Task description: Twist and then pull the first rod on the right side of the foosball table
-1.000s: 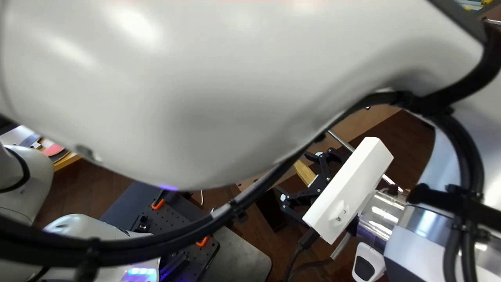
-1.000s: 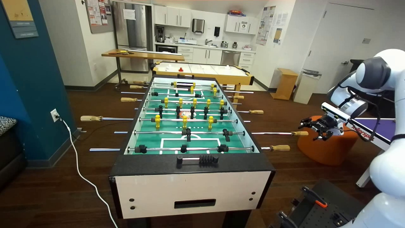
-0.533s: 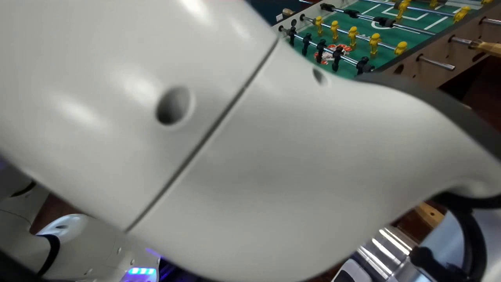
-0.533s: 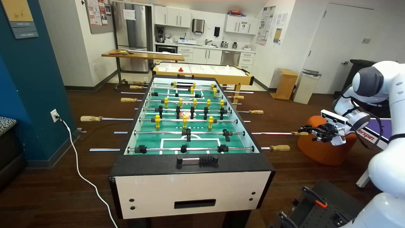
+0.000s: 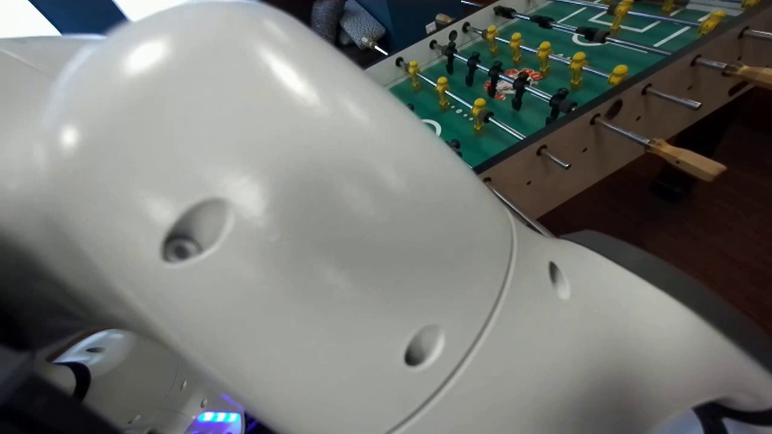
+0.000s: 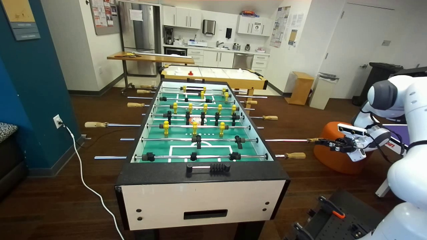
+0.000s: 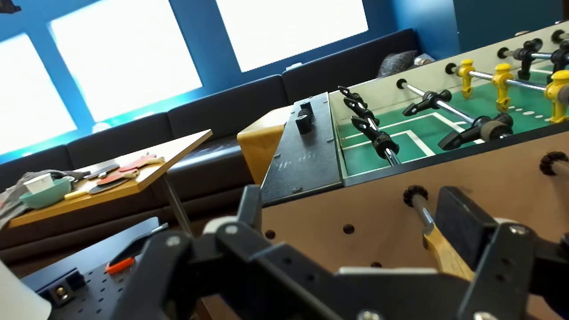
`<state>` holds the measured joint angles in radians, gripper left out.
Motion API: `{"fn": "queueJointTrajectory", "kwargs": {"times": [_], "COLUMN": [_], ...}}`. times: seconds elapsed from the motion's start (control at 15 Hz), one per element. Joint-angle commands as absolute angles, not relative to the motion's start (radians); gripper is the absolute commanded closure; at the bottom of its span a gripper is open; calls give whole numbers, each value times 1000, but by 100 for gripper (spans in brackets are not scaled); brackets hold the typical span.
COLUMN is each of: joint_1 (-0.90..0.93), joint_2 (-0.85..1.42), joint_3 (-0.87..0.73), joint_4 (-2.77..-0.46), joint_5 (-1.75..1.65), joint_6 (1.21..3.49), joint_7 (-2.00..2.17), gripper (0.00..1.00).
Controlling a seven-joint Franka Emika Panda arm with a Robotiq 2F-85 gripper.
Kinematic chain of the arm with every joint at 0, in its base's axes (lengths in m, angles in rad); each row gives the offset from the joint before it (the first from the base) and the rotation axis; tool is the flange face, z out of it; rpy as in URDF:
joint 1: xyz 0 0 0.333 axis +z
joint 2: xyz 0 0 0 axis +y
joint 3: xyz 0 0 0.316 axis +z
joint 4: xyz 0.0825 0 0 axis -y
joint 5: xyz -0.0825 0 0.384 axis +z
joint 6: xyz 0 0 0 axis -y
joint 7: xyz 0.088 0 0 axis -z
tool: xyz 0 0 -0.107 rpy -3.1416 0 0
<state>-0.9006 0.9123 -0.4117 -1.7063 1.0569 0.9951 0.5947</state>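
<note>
Jaws are wide, handle (image 7: 445, 253) sits lower right in the wrist view, so I'd center the gripper (image 7: 358, 217) before squeezing.

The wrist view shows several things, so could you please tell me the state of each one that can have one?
Robotiq gripper: open.
Nearest steel rod: mostly in, short stretch showing outside.
Tan handle: in the gripper's gap in this view, not clamped.
Nearest rod's black player figures: swung sideways, not hanging down.
Yellow player figures: upright.
Table tennis paddles: lying on the wooden table.
Teal bowl: upright.
</note>
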Motion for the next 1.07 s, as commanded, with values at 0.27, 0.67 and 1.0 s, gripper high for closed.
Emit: {"fn": "queueJointTrajectory", "kwargs": {"times": [0.27, 0.67, 1.0], "joint_1": [-901, -915, -915], "joint_2": [932, 989, 993], "joint_3": [-428, -427, -425], "joint_4": [-1715, -1677, -1698], "joint_5": [1203, 1246, 1231], "joint_6": [979, 979, 995], "joint_7": [867, 1207, 1216], "gripper": [0, 0, 0]}}
